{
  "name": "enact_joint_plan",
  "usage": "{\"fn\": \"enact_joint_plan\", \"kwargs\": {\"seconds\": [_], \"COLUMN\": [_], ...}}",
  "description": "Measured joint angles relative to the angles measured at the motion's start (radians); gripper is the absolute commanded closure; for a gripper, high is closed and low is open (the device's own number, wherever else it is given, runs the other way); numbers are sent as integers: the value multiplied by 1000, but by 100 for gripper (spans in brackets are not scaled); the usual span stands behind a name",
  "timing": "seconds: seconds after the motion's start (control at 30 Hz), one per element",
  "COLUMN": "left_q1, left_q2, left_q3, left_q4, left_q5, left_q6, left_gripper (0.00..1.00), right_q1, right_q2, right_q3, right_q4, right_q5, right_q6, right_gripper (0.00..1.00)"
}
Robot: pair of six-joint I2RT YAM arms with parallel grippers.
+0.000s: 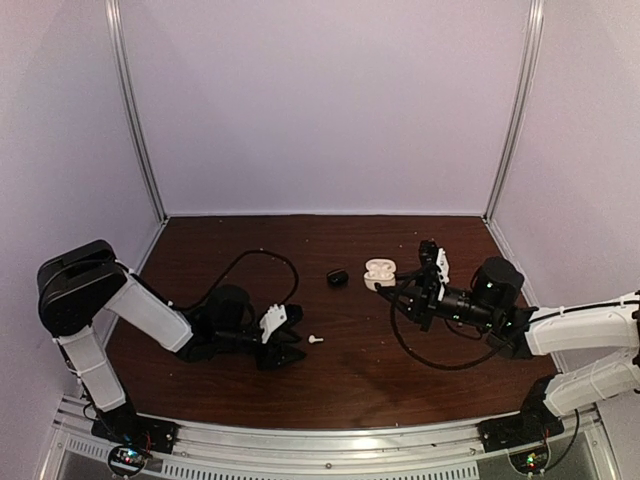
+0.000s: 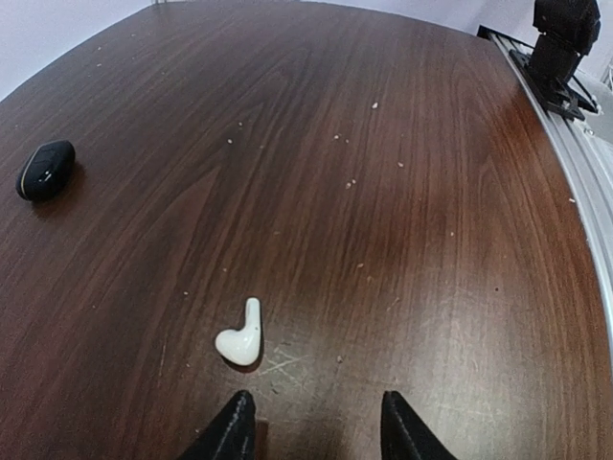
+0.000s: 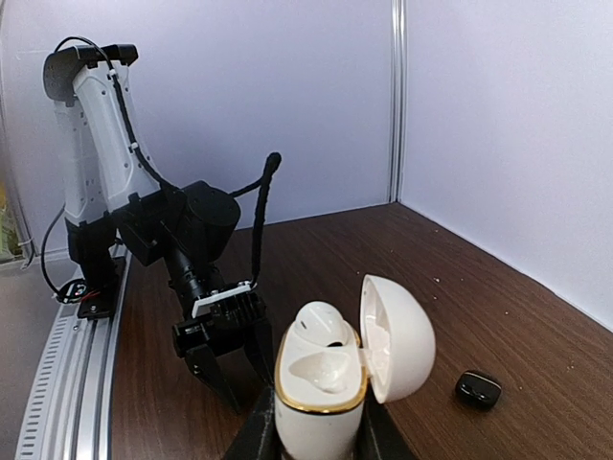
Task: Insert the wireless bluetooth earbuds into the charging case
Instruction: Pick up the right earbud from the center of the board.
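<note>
Toward the counter's near edge, a white earbud (image 2: pixel 239 337) lay just ahead of the left hand (image 2: pixel 316 433), stem pointing away, nearer one fingertip; that hand stood parted and empty. The right hand (image 3: pixel 316 443) gripped the open charging case (image 3: pixel 321 398), farther off.

The dark reddish-brown wood-grain desk (image 2: pixel 402 192) has a smooth, semi-gloss finish with a soft sheen ahead of the left jaws. It is flecked with pale crumbs and finely scratched close to their tips. Just ahead of those jaws, slightly left, the small white stemmed earbud (image 2: pixel 240 335) is glossy hard plastic. Far off to their left, the black pebble-shaped plastic shell (image 2: pixel 45 170) looks polished, with a thin gold line. The left jaws themselves are matt black plastic. Between the right jaws, the white egg-shaped plastic charging case (image 3: pixel 321 383) is glossy, its opening edged in shiny gold.
</note>
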Motion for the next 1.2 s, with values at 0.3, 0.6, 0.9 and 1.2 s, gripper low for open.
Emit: {"fn": "enact_joint_plan", "kwargs": {"seconds": [0.3, 0.6, 0.9, 1.2], "left_q1": [0, 27, 27, 27], "left_q2": [76, 148, 216, 253], "left_q3": [-5, 6, 88, 127], "left_q4": [94, 147, 161, 176], "left_q5": [2, -15, -19, -14], "left_q6": [114, 154, 165, 185], "left_gripper": [58, 60, 63, 71], "right_q1": [-10, -13, -16, -18], "right_q2": [-9, -9, -9, -9], "right_q3": [-8, -8, -17, -19], "right_q4": [8, 16, 22, 23], "right_q5": [-17, -25, -25, -25], "right_q6": [1, 1, 0, 0], "right_gripper": [100, 100, 100, 100]}}
